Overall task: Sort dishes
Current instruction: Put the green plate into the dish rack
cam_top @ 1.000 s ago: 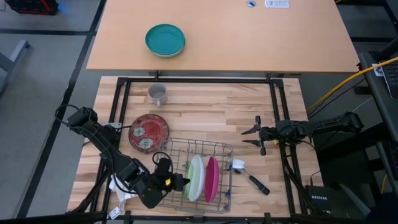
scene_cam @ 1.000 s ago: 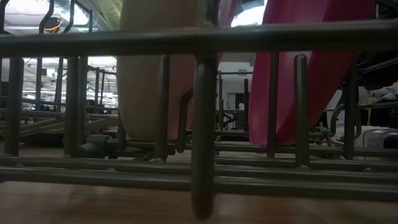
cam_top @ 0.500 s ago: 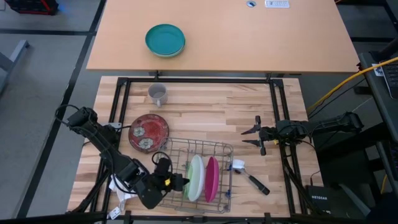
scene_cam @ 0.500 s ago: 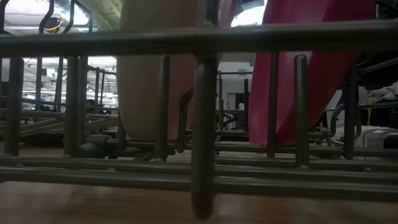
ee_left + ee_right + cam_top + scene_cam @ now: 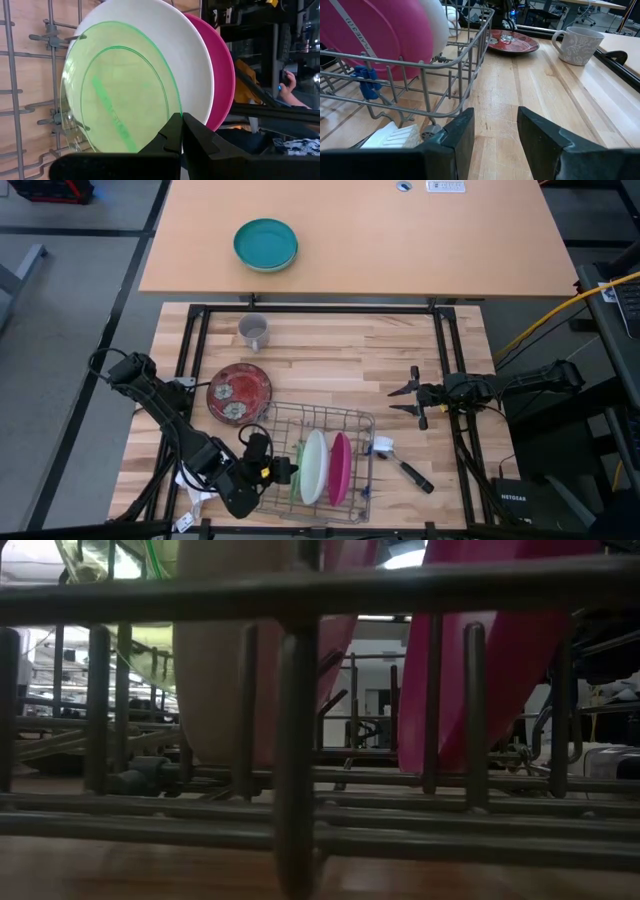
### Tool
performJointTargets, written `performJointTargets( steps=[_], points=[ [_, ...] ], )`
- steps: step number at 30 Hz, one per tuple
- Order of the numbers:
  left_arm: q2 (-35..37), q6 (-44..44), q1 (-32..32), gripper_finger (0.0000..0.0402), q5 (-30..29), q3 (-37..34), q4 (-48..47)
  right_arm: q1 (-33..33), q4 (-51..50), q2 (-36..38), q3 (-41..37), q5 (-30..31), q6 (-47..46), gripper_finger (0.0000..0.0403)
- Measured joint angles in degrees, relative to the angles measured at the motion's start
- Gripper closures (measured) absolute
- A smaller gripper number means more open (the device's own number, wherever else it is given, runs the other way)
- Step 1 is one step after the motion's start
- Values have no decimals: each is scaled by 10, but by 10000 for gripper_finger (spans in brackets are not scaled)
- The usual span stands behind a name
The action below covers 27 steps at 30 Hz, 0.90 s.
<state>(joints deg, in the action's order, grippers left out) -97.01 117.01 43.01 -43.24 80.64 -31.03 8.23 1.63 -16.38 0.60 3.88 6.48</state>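
A wire dish rack (image 5: 322, 458) stands at the table's near middle. In it, on edge, stand a pale green plate (image 5: 117, 90), a white plate (image 5: 315, 465) and a magenta-pink plate (image 5: 340, 468), side by side. My left gripper (image 5: 277, 472) is at the rack's left side, shut on the green plate. The dark red plate (image 5: 239, 392) lies flat on the table, left of the rack's far side. My right gripper (image 5: 412, 397) hovers open and empty right of the rack. My left gripper pinches the green plate's rim (image 5: 178, 116) between its two fingers, coming level from the table's left. The plate stands on edge next to the white plate (image 5: 150, 45), its opposite rim (image 5: 65, 125) down among the rack's wires.
A grey mug (image 5: 254, 332) stands at the far left of the wooden top. A white-headed dish brush (image 5: 398, 463) lies right of the rack. A teal bowl (image 5: 266, 244) sits on the far table. A person's hand (image 5: 289, 90) shows beyond the table.
My left gripper has drawn back a little toward the table's left edge, still shut on the green plate. The plate's lower part now shows at the low view's upper left, and the rack's wires and the white plate have shifted slightly left there.
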Motion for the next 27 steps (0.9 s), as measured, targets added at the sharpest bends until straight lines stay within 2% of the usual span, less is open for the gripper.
performJointTargets(
  steps=[15, 27],
  points=[
    [0, -6, -36, 401, 2, 0, -20, 0, 0, 0, 0, 0, 0, 249],
    [0, -23, -36, 401, 25, 0, -18, 0, 0, 0, 0, 0, 0, 249]
  ],
)
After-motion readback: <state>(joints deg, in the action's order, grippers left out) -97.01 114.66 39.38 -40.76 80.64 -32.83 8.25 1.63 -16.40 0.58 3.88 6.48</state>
